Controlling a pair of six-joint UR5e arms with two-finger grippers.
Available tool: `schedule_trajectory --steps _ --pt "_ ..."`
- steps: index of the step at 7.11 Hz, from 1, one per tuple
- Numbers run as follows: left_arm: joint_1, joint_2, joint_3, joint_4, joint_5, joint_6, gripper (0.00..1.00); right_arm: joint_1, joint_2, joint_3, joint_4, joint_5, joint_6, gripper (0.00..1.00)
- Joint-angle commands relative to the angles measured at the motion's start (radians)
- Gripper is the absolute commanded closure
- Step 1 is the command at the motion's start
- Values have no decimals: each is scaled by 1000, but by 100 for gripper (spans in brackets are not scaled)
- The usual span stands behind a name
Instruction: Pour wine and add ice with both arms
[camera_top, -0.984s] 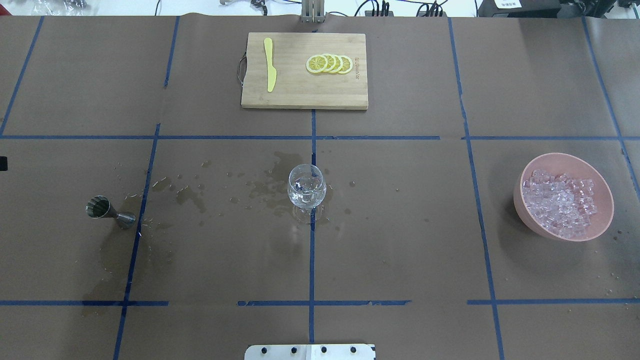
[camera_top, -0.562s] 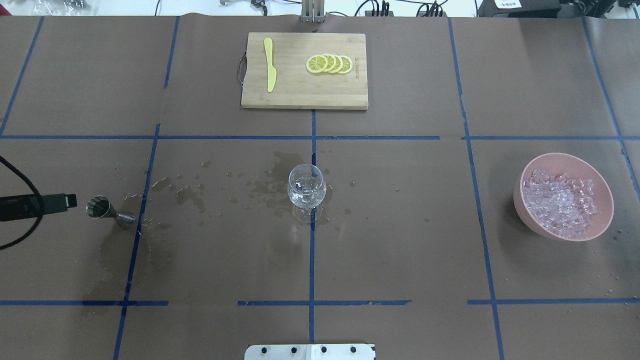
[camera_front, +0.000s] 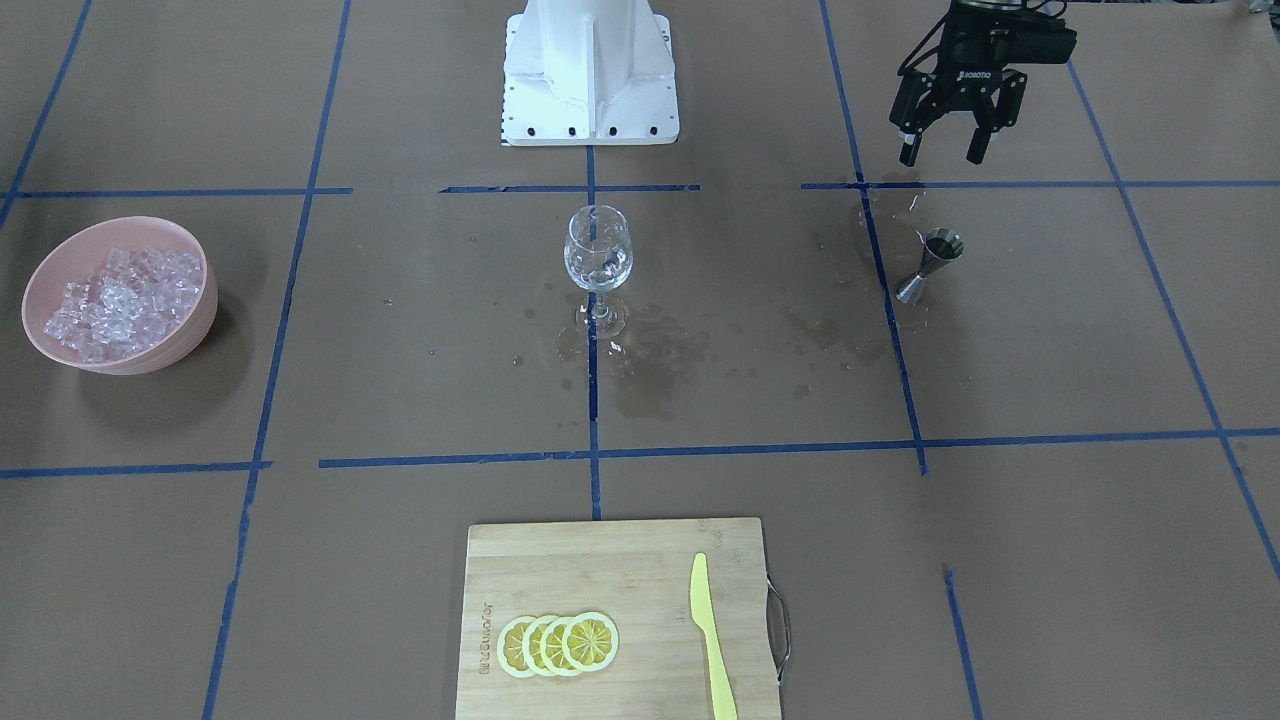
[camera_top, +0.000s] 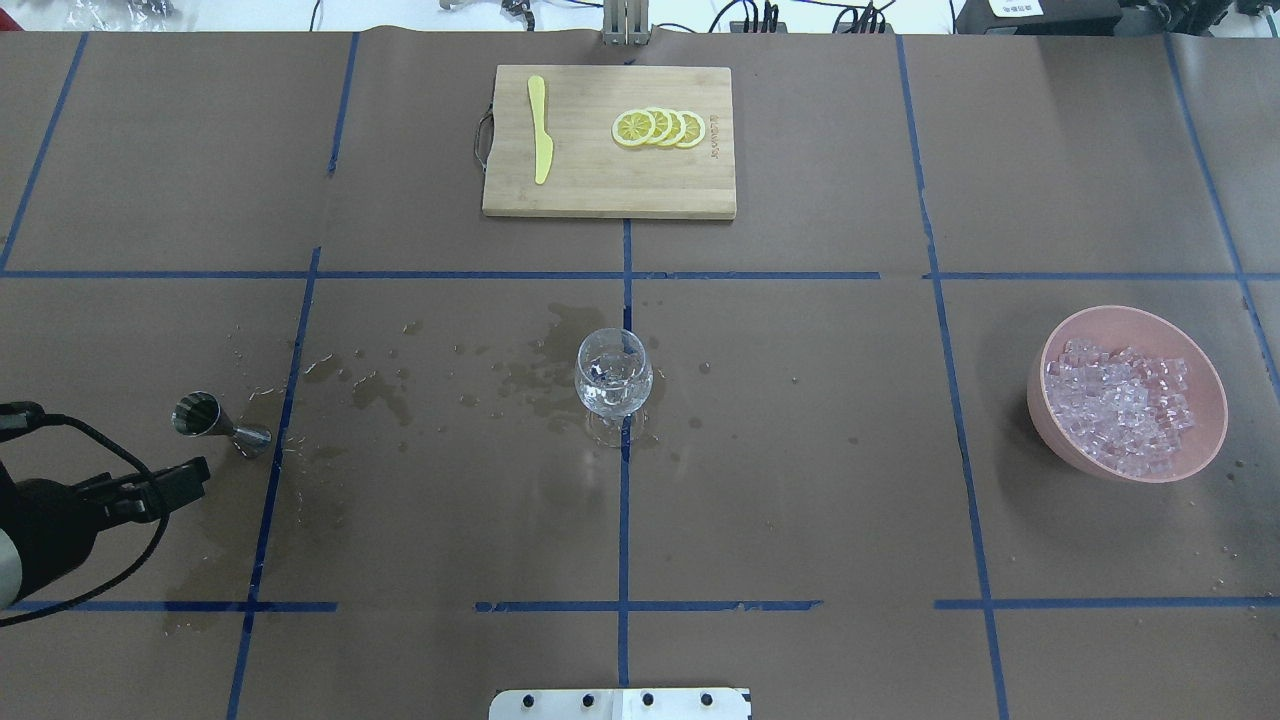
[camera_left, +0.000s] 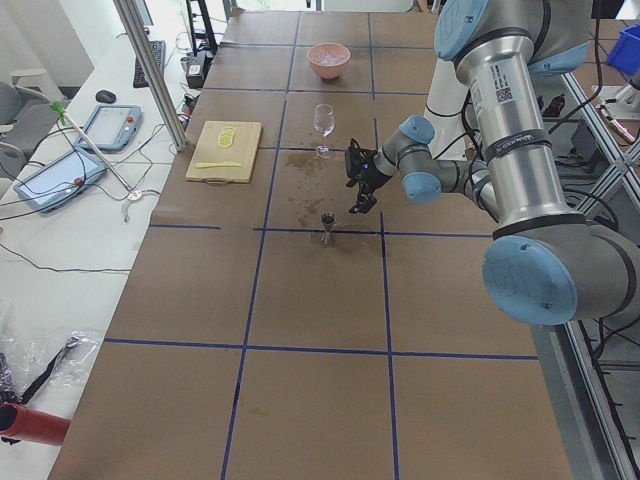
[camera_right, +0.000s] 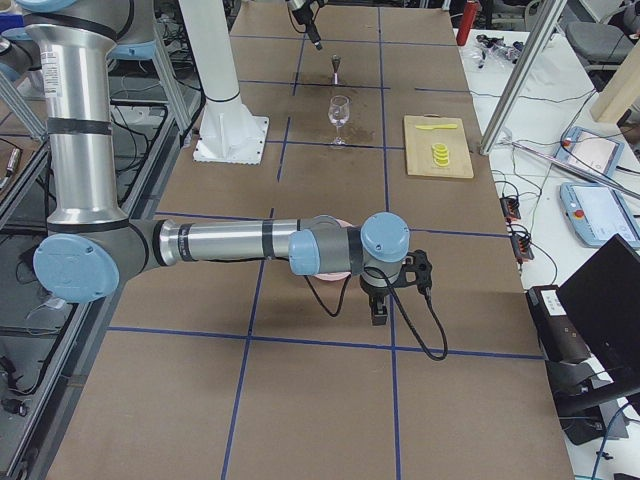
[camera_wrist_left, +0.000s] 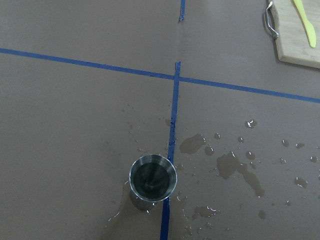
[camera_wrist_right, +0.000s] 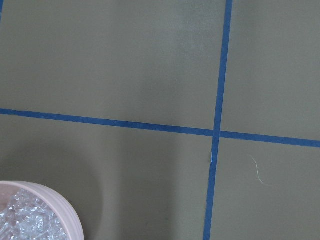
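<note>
A: Where is the left gripper (camera_front: 941, 157) standing now?

B: It is hanging above the counter (camera_front: 1050, 350), near the jigger (camera_front: 928, 268) on the robot's side of it, and it is not touching it; its jaws are standing apart and are holding nothing.

A: And the wine?

B: The wine (camera_wrist_left: 153, 180) is sitting inside the upper cup of the jigger, looking dark against the steel; the jigger is standing upright, well apart from the glass (camera_front: 598, 252) in the middle.

A: So I am judging that the step in hand is the grasp of the jigger; how to do it well?

B: I am thinking the jaws should be coming down around the narrow waist, centred, and closing slowly; the steel is looking slippery and wet patches (camera_front: 650, 362) are lying on the paper nearby, so a push from one finger may be tipping it; the cup should be kept level while carrying.

A: And the other side?

B: The right gripper (camera_right: 381, 312) is hanging near the pink bowl (camera_front: 130, 365), where the ice (camera_front: 115, 300) is lying in a heap; it is released, its jaws standing open.
</note>
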Motion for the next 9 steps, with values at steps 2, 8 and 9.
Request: schedule_trajectory --steps 2,8,9 --pt "139 -36 84 95 217 -150 1 -44 3 101 5 -10 262 0" --pt "207 -168 331 122 579 -259 1 -99 -4 190 -1 -55 298 0" --pt "207 -194 369 128 628 -259 2 -108 2 197 -4 -58 324 0"
